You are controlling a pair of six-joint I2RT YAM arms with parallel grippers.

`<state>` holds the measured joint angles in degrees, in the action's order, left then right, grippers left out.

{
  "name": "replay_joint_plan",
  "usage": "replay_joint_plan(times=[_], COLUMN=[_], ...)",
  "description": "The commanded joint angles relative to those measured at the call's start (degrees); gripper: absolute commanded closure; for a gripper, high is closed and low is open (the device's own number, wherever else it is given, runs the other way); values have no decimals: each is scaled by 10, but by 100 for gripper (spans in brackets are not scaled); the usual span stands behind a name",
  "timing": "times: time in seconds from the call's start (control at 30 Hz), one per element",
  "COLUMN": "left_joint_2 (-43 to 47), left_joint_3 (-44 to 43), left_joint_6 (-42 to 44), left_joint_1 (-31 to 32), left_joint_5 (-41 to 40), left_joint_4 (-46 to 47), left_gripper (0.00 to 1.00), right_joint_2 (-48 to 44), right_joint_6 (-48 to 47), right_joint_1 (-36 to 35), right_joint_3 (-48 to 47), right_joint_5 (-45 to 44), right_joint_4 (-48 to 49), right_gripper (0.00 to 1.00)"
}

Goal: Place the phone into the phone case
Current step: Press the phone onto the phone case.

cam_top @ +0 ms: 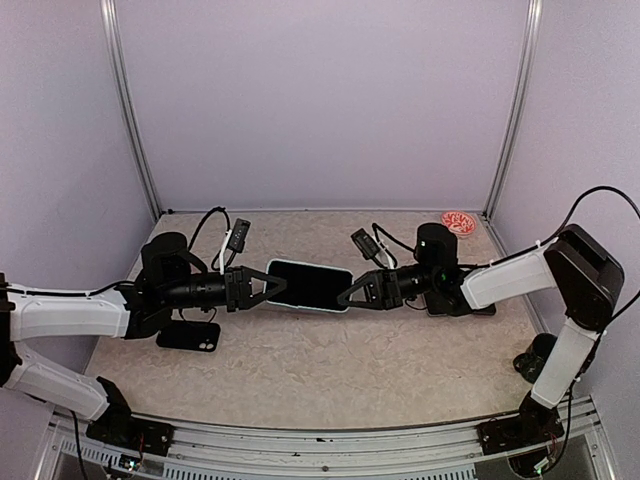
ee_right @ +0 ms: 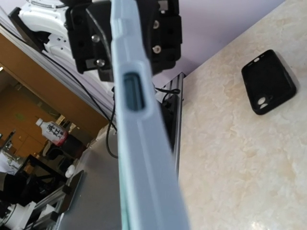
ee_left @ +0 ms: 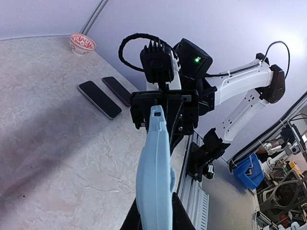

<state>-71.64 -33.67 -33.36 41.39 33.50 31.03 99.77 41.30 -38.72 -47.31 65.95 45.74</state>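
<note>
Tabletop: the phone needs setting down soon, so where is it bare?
Bare: the front stretch between the black case and the right arm's base; the back strip behind the held phone. Crowded: right side, by two spare phones and the bowl.

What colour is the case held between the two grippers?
Pale blue; the case shows best in the left wrist view.

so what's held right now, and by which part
The light blue phone case: left tool grips one short end, right tool the opposite end.
</note>
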Motion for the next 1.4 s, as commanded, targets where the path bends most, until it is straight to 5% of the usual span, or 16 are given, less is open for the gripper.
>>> replay_joint_plan(times=[0.0, 0.2, 0.33, 0.47, 0.7, 1.03, 1.27, 1.37], left_joint_2=[12, 10, 17, 21, 18, 28, 27, 26], left_joint_3=[-17, -19, -23, -21, -18, -11, -3, -3], left_joint_6=[32, 36, 44, 46, 42, 46, 31, 27], left_joint_1=[10, 12, 11, 10, 11, 9, -3, -6], left_joint_5=[-19, -22, -25, -26, -21, -28, -13, -9], left_joint_4=[33, 25, 14, 9, 15, 7, 29, 34], left_gripper=[100, 100, 100, 100, 100, 100, 100, 100], right_joint_2=[8, -4, -25, -50, -65, -94, -135, -149], right_joint_6=[2, -58, -87, -141, -170, -155, -65, -67], right_joint_1=[-7, -8, -8, -7, 3, 33, 60, 60], right_joint_3=[-29, -49, -46, -49, -62, -32, 28, 27], right_joint_5=[-18, -49, -58, -76, -95, -39, 53, 70], right_joint_4=[-60, -146, -177, -224, -246, -209, -50, -53], right_gripper=[100, 100, 60, 49, 53, 99, 100, 100])
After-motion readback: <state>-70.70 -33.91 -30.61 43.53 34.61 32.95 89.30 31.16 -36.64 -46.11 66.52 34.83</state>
